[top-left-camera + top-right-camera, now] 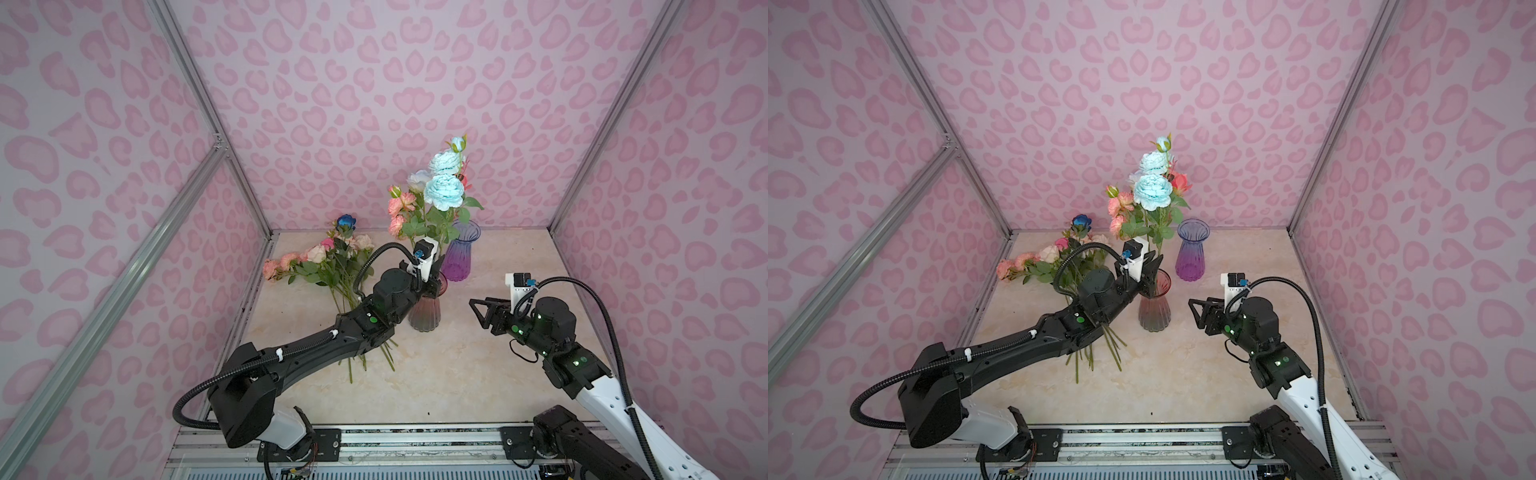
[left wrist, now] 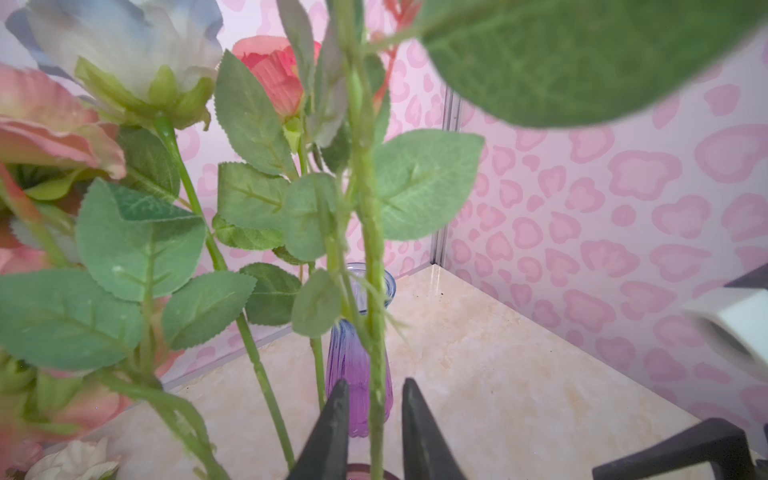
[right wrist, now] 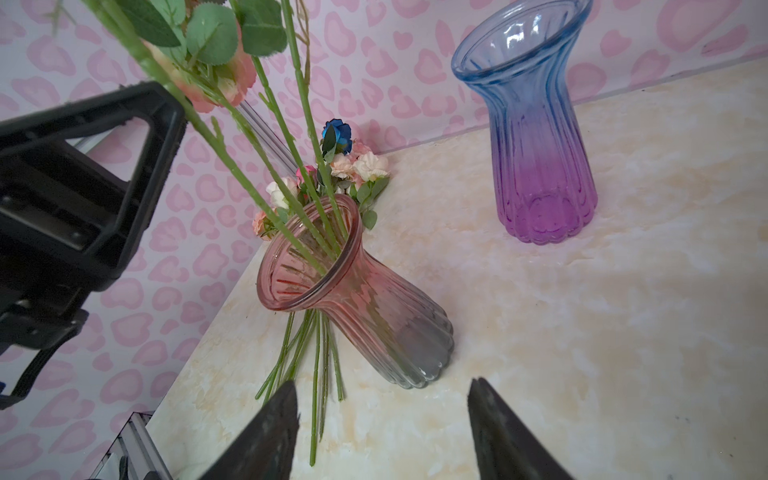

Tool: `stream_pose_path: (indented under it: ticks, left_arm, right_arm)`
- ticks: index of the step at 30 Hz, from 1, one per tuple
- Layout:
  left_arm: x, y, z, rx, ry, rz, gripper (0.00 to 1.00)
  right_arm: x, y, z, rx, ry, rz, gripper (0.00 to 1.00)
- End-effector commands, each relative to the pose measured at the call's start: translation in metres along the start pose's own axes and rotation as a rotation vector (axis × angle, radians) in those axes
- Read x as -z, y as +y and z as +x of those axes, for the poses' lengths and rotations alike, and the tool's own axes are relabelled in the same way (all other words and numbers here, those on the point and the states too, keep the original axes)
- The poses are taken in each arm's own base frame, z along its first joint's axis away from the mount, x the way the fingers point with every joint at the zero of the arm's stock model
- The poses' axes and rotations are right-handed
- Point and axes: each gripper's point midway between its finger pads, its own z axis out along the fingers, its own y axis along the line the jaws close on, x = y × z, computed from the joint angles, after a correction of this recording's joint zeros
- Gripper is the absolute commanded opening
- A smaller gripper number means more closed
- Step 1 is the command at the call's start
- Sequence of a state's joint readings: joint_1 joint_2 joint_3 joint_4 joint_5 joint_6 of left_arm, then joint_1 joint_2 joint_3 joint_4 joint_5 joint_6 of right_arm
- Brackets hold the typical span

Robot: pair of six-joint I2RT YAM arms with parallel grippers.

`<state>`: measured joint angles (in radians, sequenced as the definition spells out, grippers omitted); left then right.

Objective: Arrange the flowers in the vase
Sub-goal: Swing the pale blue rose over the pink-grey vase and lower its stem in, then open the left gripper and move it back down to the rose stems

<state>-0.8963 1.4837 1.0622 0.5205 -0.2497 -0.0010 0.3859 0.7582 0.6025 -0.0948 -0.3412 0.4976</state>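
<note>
loose flowers [image 1: 320, 257] lie flat on the table [image 1: 457, 374], off to the outer side of the left end effector [image 2: 376, 388] and partly under its arm. heads point to the back wall and cut ends toward the robot base, so their long axis runs front to back. left arm is clearly nearer; likely the next pick is there, with a grasp across the stems.

left end effector sits just above the pink vase [image 3: 357, 291] mouth. its jaws are slightly parted around one upright stem [image 2: 370, 232], with a gap showing on both sides, so it is not pinching. that stem drops straight down into the vase among several placed flowers [image 1: 440, 187].

pink vase: ribbed glass, flared rim, narrow neck, pink fading to grey. stems are green plastic with small thorn nubs; leaves are serrated fabric, petals are cloth.

purple vase [image 1: 1192, 253] is beyond the left end effector, empty, with the same ribbed shape, blue fading to purple.

right end effector [image 3: 384, 382] has its jaws spread wide and holds nothing. it faces the pink vase, apart from it. table is glossy cream marble print.
</note>
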Motion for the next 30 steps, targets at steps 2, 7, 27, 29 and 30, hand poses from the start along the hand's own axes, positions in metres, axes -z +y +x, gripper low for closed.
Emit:
stream_pose_path:
  ticks: [2, 7, 27, 29, 30]
  left_arm:
    - [0.002, 0.007, -0.002, 0.005, 0.025, -0.037, 0.3]
    - [0.012, 0.012, -0.002, 0.014, 0.029, -0.05, 0.3]
    - [0.125, 0.094, 0.04, 0.11, 0.074, -0.358, 0.29]
    - [0.142, 0.119, 0.066, 0.182, 0.134, -0.47, 0.3]
    - [0.152, 0.132, 0.083, 0.228, 0.174, -0.521, 0.3]
  right_arm:
    - [0.0, 0.007, -0.008, 0.003, -0.024, -0.026, 0.66]
    - [-0.001, 0.007, -0.009, -0.003, -0.024, -0.031, 0.66]
    - [-0.011, 0.068, 0.028, 0.129, 0.053, -0.224, 0.67]
    - [-0.012, 0.077, 0.035, 0.168, 0.054, -0.227, 0.67]
    - [-0.012, 0.08, 0.035, 0.179, 0.045, -0.227, 0.67]
